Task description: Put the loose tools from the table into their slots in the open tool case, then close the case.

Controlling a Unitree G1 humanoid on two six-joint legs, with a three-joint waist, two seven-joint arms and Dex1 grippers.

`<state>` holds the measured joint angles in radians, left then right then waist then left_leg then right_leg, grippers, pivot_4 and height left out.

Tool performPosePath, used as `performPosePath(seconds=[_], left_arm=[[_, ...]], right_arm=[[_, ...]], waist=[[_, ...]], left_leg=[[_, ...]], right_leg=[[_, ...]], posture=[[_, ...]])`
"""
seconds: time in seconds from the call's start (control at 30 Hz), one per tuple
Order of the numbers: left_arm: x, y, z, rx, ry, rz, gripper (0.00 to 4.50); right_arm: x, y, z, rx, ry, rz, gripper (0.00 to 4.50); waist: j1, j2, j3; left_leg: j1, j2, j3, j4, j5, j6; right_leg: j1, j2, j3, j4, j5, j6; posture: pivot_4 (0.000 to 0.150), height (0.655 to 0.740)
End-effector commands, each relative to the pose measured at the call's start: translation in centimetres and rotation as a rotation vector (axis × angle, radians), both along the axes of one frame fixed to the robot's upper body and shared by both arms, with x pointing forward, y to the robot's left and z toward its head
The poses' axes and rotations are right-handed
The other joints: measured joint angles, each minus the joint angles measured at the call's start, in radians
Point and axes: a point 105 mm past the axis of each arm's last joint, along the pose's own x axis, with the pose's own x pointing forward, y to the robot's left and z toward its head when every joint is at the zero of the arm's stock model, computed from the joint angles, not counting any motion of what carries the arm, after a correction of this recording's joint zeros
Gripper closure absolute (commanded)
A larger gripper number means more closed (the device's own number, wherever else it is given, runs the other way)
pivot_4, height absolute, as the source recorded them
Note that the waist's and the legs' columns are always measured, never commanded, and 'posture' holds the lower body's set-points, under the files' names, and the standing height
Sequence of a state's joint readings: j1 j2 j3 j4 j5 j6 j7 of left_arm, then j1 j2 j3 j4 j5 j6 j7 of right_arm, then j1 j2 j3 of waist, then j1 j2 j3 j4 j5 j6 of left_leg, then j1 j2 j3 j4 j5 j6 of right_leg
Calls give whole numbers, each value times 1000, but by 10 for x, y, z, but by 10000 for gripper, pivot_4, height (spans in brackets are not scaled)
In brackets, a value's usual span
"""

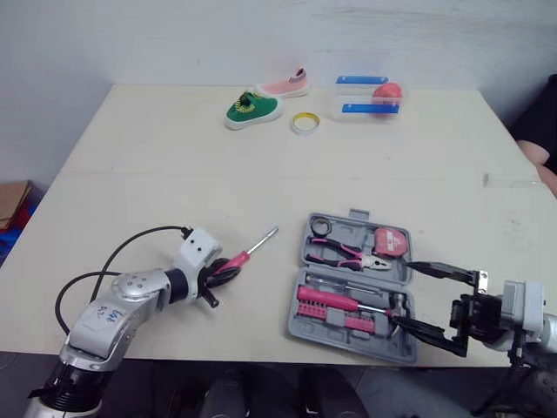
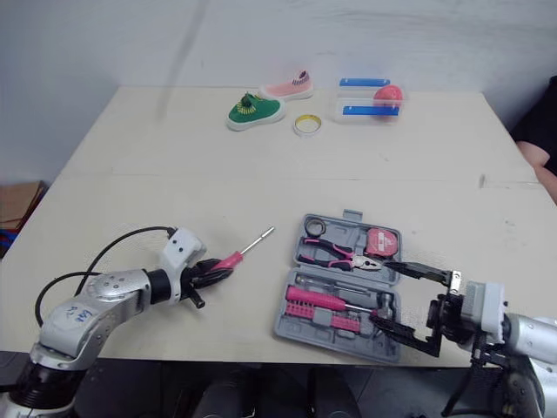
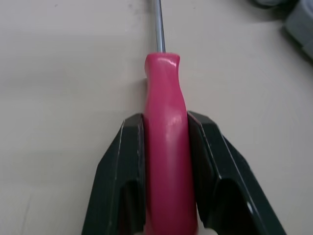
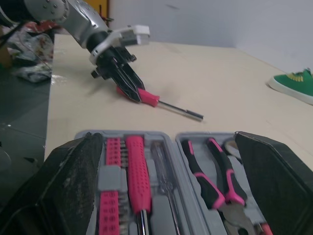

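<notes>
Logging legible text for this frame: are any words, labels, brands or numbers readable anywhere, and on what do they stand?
No text can be read clearly.
Dark handwriting on the left arm's silver shell: too blurred to read.
Pale label on the tape measure in the tool case: too small to read.

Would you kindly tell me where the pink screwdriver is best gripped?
Grip the screwdriver by its thick pink handle, coming from the butt end with a finger on each side; the steel shaft is too thin. The left gripper holds it so.
</notes>
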<state>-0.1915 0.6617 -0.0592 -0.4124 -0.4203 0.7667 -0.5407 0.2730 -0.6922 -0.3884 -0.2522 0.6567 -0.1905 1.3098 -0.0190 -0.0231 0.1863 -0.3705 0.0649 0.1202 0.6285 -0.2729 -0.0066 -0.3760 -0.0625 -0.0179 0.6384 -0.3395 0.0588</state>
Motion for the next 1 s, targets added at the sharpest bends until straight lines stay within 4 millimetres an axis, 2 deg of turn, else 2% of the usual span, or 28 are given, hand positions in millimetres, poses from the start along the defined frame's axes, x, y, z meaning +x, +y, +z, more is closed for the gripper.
performPosePath(seconds=[0.03, 0.13, 0.23, 0.3, 0.4, 0.6, 0.73, 0.83, 1.0], left_arm=[[-3, -13, 40, -28, -190, -174, 39569], [-14, -27, 54, -30, -259, -373, 39569], [-32, -45, 60, -47, -228, -571, 39569], [-48, -60, 56, -19, -168, -724, 39569], [-62, -78, 44, 23, -106, -851, 39569], [-75, -95, 28, 75, -30, -941, 39569], [-63, -108, 11, 117, 8, -863, 39569], [-70, -114, 3, 137, 58, -900, 39569], [-69, -125, -4, 173, 82, -883, 39569]], right_arm=[[-7, -13, 3, -30, -43, -43, 0], [-13, -28, 1, -58, -29, -91, 0], [-22, -37, -1, -78, 1, -114, 0], [-29, -42, -4, -92, 28, -133, 0], [-37, -46, -7, -97, 62, -165, 0], [-45, -45, -5, -111, 93, -183, 0], [-51, -35, 0, -113, 104, -188, 0], [-54, -32, 2, -120, 116, -196, 0], [-55, -27, 6, -119, 118, -193, 0]], waist=[[1, 0, 0], [0, 0, 0], [-5, 0, 0], [-5, 0, 0], [-6, 0, 0], [-9, 0, 0], [-4, 1, 0], [-2, 0, 0], [-2, 0, 0]], left_leg=[[0, 0, 0, 0, 0, 0], [0, 0, 1, -1, 0, 0], [0, 0, 1, -1, 0, 0], [0, 0, 1, -1, 0, 0], [0, -1, 1, -1, 0, 0], [1, 0, 0, 0, 0, 0], [0, -1, 0, 1, 1, 0], [-1, -1, -1, 1, 1, 0], [-1, -1, -1, 1, 1, 1]], right_leg=[[0, 0, 0, 0, 0, 0], [0, 0, 0, -1, 0, 0], [0, 1, 0, -1, 0, 0], [0, 1, 0, -1, 0, 0], [1, 1, 0, -1, 0, 0], [1, 3, 1, -1, 0, 1], [1, 2, 1, -1, 0, 1], [1, 2, 1, -1, 0, 1], [0, 2, 1, -2, 0, 0]], posture=[[1500, 7400], [1500, 7400], [1500, 7400], [1500, 7400], [1500, 7400], [1500, 7400], [1500, 7400], [1500, 7400], [1500, 7400]])
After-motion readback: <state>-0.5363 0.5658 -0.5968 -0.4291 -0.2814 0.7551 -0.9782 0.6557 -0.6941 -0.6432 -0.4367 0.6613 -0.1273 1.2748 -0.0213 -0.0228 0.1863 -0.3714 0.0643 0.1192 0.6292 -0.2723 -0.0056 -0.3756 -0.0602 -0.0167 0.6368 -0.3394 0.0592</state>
